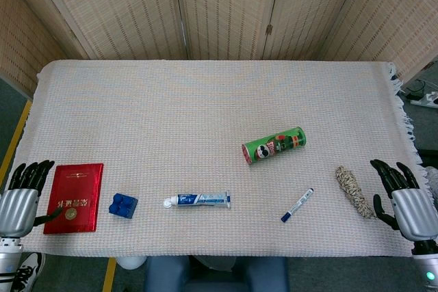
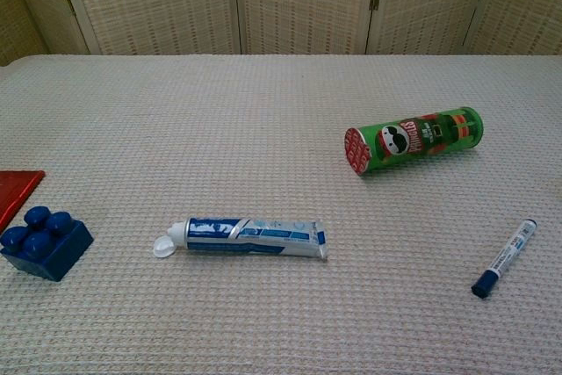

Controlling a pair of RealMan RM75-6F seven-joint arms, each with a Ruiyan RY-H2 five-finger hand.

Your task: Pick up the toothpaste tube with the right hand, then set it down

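Note:
A white and blue toothpaste tube (image 1: 198, 200) (image 2: 246, 238) lies flat near the table's front edge, its white cap pointing left. My right hand (image 1: 402, 200) hovers over the table's right edge, far to the right of the tube, fingers spread and holding nothing. At the left edge my left hand (image 1: 22, 197) is open too, its thumb above the red booklet (image 1: 74, 197). Neither hand shows in the chest view.
A blue toy brick (image 1: 123, 206) (image 2: 44, 242) sits left of the tube. A green chips can (image 1: 274, 145) (image 2: 413, 140) lies on its side at centre right. A blue marker (image 1: 296, 205) (image 2: 503, 258) and a rope bundle (image 1: 354, 191) lie between the tube and my right hand.

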